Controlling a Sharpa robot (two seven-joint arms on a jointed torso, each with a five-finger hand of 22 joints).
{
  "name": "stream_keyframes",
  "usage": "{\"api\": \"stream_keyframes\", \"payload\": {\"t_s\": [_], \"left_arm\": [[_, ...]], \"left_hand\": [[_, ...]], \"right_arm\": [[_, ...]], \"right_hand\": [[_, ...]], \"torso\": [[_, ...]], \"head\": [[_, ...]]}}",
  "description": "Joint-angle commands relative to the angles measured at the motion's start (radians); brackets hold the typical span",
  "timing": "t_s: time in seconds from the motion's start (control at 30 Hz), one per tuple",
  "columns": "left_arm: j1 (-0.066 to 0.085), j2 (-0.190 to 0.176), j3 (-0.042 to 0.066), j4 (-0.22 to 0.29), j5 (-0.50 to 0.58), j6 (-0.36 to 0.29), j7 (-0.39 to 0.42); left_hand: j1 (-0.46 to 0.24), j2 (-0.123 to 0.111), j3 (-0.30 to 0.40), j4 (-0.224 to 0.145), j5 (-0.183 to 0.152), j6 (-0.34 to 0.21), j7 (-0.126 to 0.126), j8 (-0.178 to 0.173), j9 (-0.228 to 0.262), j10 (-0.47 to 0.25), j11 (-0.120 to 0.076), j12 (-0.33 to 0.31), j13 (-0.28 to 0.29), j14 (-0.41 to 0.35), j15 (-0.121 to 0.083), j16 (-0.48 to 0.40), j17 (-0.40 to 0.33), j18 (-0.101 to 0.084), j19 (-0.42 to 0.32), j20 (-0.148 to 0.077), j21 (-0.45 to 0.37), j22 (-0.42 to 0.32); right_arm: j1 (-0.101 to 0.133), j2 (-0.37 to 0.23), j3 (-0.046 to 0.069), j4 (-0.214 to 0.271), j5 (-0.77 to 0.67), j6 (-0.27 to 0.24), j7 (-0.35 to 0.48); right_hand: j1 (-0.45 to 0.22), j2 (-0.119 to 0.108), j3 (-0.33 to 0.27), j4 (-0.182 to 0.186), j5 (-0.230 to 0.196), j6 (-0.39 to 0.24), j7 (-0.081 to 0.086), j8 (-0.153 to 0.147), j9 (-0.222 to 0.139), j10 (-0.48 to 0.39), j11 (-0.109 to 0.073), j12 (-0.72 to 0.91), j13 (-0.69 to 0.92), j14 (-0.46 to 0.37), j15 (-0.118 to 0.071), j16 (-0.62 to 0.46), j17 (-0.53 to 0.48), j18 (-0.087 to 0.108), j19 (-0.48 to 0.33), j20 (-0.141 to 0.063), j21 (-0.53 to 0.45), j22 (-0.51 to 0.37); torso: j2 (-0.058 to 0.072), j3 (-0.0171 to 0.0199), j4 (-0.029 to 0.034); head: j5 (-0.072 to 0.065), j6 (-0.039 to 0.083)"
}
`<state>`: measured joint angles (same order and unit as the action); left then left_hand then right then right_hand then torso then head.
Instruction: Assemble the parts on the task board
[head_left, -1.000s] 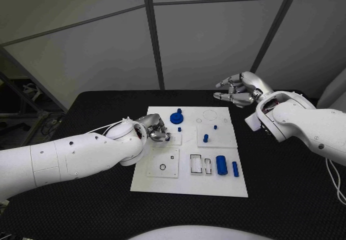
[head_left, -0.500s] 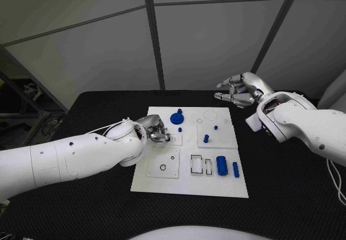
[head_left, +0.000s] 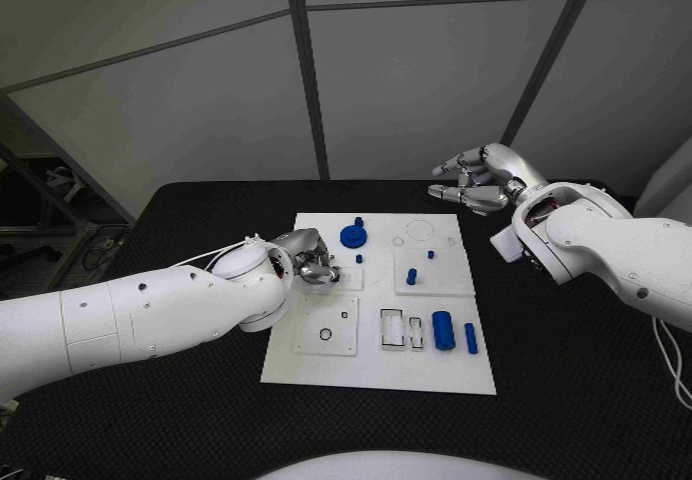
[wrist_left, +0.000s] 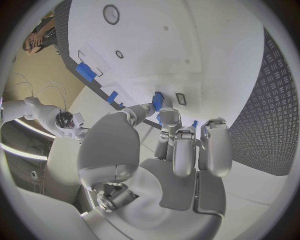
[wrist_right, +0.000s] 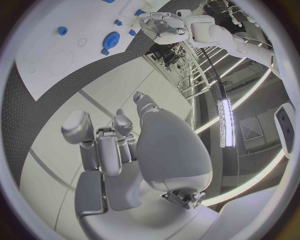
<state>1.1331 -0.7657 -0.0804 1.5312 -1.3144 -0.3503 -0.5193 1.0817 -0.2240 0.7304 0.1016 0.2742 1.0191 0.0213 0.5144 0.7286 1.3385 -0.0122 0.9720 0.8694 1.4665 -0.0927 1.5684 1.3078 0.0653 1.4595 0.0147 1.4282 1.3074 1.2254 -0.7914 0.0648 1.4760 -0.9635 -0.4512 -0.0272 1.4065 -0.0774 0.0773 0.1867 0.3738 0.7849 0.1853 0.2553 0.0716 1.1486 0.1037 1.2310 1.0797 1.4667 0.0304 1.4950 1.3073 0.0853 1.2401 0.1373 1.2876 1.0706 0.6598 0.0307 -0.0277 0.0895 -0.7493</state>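
On task board (head_left: 378, 375) | left hand (head_left: 309, 256) fingers pinch blue part (wrist_left: 157, 101) | right hand (head_left: 483, 177) curled, empty

Both arms are clad in smooth, glossy white shells with rounded, bulbous segments. The left arm (head_left: 144, 310) shows small dark screw holes dotted along its forearm, and thin pale cables loop out near its wrist. The right arm (head_left: 620, 250) has a dark seam with a reddish line at its wrist joint, and a thin white cable hangs along its underside. Each robot hand is silver metal: the left robot hand (head_left: 310, 255) and the right robot hand (head_left: 483, 178) have blocky, segmented fingers (wrist_left: 215, 145) with rounded pale-grey pads and a broad, domed thumb base.
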Motion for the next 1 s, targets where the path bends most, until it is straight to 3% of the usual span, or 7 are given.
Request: {"api": "stream_keyframes", "payload": {"t_s": [0.03, 0.37, 1.0], "left_arm": [[-0.003, 0.003, -0.003, -0.003, 0.013, 0.041, -0.011], [-0.003, 0.009, -0.003, -0.013, 0.022, 0.052, -0.02], [-0.003, 0.016, -0.003, -0.026, 0.023, 0.05, -0.031]], "left_hand": [[-0.004, 0.001, 0.116, -0.127, 0.004, 0.013, -0.003, 0.005, -0.002, 0.047, -0.041, 0.007, 0.004, 0.104, -0.008, 0.002, 0.263, -0.021, 0.017, -0.002, 0.005, 0.116], [-0.055, 0.005, 0.007, -0.065, 0.003, 0.044, -0.02, -0.001, -0.029, 0.062, -0.052, 0.018, 0.014, 0.104, -0.017, 0.002, 0.263, -0.024, 0.024, -0.009, 0.011, 0.128], [-0.095, 0.017, -0.102, -0.002, 0.005, 0.076, -0.026, -0.008, -0.056, 0.075, -0.057, 0.047, 0.045, 0.104, -0.021, 0.002, 0.263, -0.028, 0.033, -0.014, 0.021, 0.142]], "right_arm": [[0.002, 0.0, 0.001, 0.001, -0.004, 0.003, 0.009], [0.002, -0.002, 0.0, 0.002, -0.004, 0.003, 0.008], [0.002, -0.004, 0.0, 0.004, -0.004, 0.003, 0.006]], "right_hand": [[-0.007, -0.001, 0.001, 0.005, 0.006, 0.008, 0.001, 0.005, -0.002, 0.003, -0.004, -0.001, -0.001, 0.065, -0.007, -0.004, 0.11, 0.02, -0.005, -0.005, -0.005, -0.001], [-0.007, -0.001, 0.001, 0.005, 0.006, 0.008, 0.001, 0.005, -0.002, 0.003, -0.004, -0.001, -0.001, 0.065, -0.007, -0.004, 0.11, 0.02, -0.005, -0.005, -0.005, -0.001], [-0.007, -0.001, 0.0, 0.006, 0.007, 0.008, 0.0, 0.006, -0.002, 0.001, -0.004, -0.003, -0.004, 0.064, -0.007, -0.007, 0.105, 0.021, -0.008, -0.005, -0.008, -0.005]], "torso": [[-0.001, 0.0004, -0.0007], [0.0, 0.0001, 0.0], [0.0, -0.0002, 0.0001]], "head": [[-0.001, -0.001], [-0.002, -0.001], [-0.005, -0.003]]}}
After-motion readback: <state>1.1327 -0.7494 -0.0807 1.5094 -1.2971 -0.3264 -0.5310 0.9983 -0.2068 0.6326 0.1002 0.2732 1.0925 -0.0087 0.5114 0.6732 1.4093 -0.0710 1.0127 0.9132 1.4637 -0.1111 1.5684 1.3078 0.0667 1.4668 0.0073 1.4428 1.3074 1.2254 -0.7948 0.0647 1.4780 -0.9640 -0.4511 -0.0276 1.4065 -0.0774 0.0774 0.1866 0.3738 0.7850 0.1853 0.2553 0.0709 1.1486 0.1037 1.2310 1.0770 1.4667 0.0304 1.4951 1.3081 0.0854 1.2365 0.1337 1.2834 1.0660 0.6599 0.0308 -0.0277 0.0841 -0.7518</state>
